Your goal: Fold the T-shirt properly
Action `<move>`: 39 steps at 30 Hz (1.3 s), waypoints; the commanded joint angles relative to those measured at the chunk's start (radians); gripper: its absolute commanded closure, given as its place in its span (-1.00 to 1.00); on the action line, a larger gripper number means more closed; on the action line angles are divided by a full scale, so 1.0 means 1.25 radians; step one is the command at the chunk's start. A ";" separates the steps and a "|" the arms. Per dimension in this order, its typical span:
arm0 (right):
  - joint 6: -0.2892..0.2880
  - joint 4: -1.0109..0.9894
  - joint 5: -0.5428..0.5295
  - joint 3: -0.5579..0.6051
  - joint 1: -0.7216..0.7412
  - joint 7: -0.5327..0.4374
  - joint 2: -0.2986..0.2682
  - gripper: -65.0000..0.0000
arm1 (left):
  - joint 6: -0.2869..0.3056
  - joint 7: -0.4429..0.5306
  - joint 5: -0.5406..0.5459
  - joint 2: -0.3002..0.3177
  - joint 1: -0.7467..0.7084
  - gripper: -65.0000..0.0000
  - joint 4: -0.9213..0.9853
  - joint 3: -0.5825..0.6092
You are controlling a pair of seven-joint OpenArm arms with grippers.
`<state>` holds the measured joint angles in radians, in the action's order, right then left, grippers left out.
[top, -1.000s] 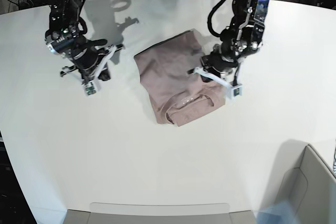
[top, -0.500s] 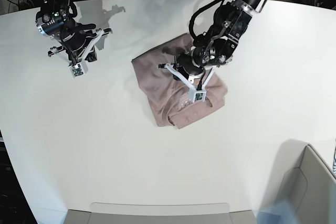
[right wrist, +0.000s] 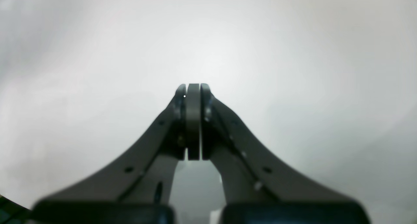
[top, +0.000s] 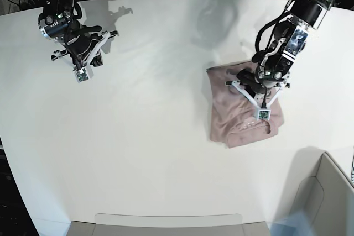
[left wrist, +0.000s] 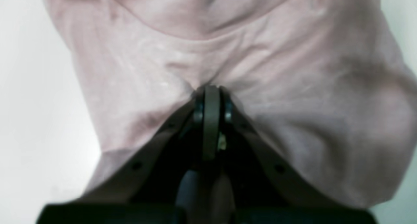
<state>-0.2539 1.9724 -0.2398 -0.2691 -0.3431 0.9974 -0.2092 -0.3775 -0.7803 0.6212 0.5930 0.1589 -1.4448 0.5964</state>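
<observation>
The dusty-pink T-shirt (top: 232, 122) lies folded into a compact bundle right of the table's middle, and in the left wrist view the T-shirt (left wrist: 293, 87) fills most of the picture. My left gripper (top: 246, 83) is on its upper part. The left gripper (left wrist: 211, 89) is shut, with its tips pressed into the cloth, which puckers around them. No cloth shows between the jaws. My right gripper (top: 94, 59) hangs far off at the back left. The right gripper (right wrist: 193, 87) is shut over bare white table and holds nothing.
The white table (top: 155, 136) has a curved far edge with dark cables behind it. A grey box (top: 326, 192) stands at the front right corner, close to the shirt. A flat grey tray edge (top: 166, 222) runs along the front.
The shirt has slid far to the right under the shut left gripper, which first moved from its right edge onto its middle. The right arm drew back up-left, then held still.
</observation>
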 commanded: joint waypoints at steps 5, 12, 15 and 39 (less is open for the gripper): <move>-0.001 0.015 -0.005 -0.003 0.006 -0.015 -0.006 1.00 | -0.014 -0.015 -0.002 0.029 0.053 1.00 0.073 -0.001; -0.003 0.037 -0.005 -0.003 0.006 -0.015 -0.008 1.00 | -0.021 -0.028 -0.002 0.053 0.060 1.00 -0.081 -0.095; -0.004 0.070 -0.005 -0.003 0.003 -0.010 -0.008 1.00 | -0.023 -0.056 -0.002 0.052 0.012 1.00 -0.188 -0.183; -0.003 0.080 -0.058 0.053 -0.549 -0.073 -0.159 1.00 | -0.020 -0.096 0.000 -0.109 -0.842 1.00 -0.479 -0.635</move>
<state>-0.2569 2.0560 -0.3183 -0.1955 -1.0195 0.9115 -0.3935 -0.4046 -0.9085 0.6178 0.4541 -0.8856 -2.0277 -0.1955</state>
